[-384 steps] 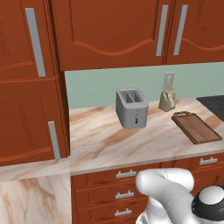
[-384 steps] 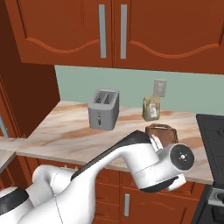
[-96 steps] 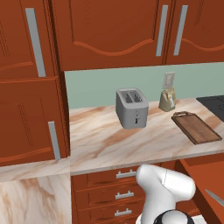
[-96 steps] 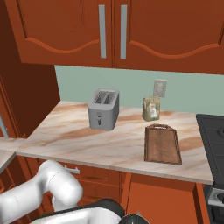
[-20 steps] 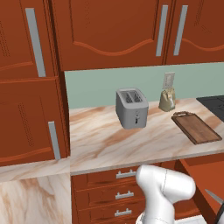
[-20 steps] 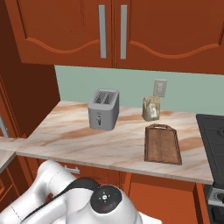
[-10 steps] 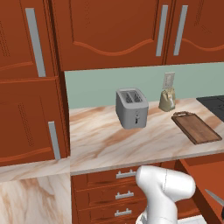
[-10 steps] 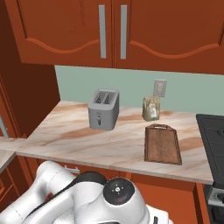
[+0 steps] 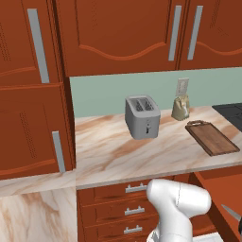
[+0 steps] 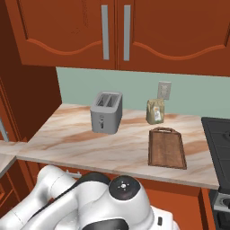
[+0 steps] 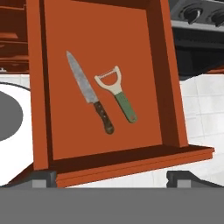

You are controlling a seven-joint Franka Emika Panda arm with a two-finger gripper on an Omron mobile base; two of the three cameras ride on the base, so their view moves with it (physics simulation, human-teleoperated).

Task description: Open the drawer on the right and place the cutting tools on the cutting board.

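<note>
Inside open drawer (image 11: 157, 65), hand view: knife (image 11: 89, 97), peeler (image 11: 119, 92); base views: cutting board (image 9: 211, 137).

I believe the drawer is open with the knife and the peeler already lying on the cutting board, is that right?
Not quite: the drawer is open, but the knife and the peeler still lie side by side inside it, as the hand view shows. The cutting board on the counter is bare in the right base view.

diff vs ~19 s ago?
The drawer is now pulled open, with knife and peeler lying inside, untouched. The arm swung down off the counter; the open gripper looks into the drawer. Toaster and empty cutting board unchanged.
</note>
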